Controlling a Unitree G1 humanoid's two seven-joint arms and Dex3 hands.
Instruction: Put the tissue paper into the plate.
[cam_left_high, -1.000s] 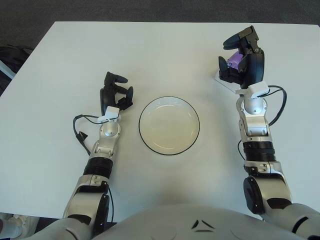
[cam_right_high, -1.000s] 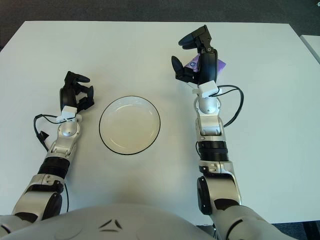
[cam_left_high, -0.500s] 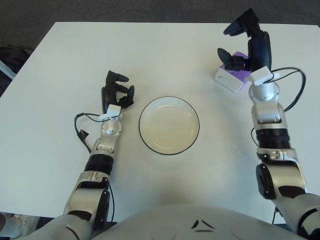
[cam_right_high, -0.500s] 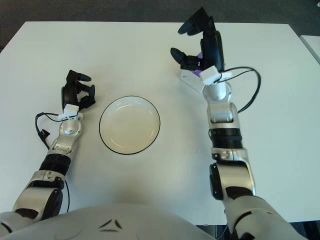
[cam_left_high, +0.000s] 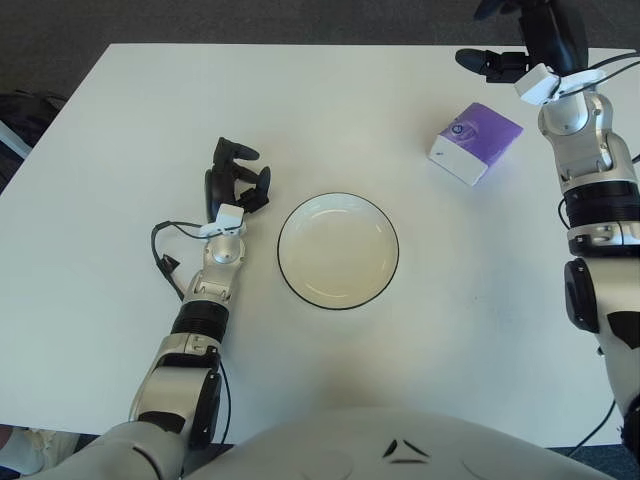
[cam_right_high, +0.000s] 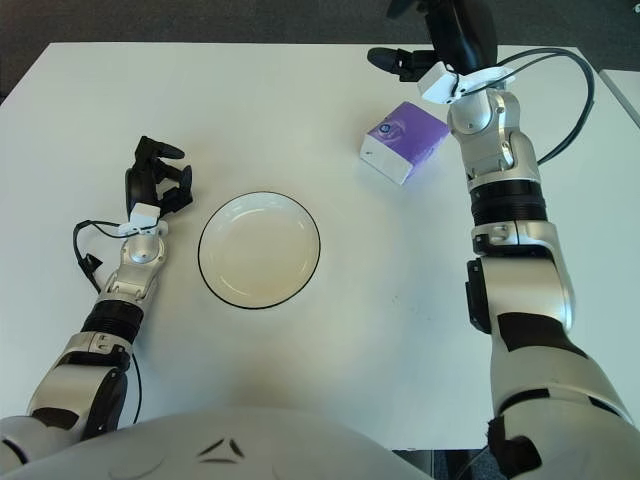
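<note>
The tissue pack (cam_left_high: 475, 142), a purple and white packet, lies flat on the white table to the far right of the plate, with nothing touching it. A white plate with a dark rim (cam_left_high: 338, 250) sits empty in the middle of the table. My right hand (cam_right_high: 430, 35) is raised beyond the pack near the table's far edge, fingers spread and holding nothing; its top is cut off by the frame. My left hand (cam_left_high: 235, 178) shows just left of the plate, its fingers relaxed and empty.
The white table (cam_left_high: 150, 120) has its far edge (cam_left_high: 300, 46) at the top of the view, with dark floor beyond. A black cable (cam_left_high: 160, 265) loops beside my left forearm. Another cable (cam_right_high: 575, 90) hangs off my right wrist.
My right hand moved off the tissue pack and drew up and away to the far right. The pack now lies uncovered on the table. The left hand barely moved.
</note>
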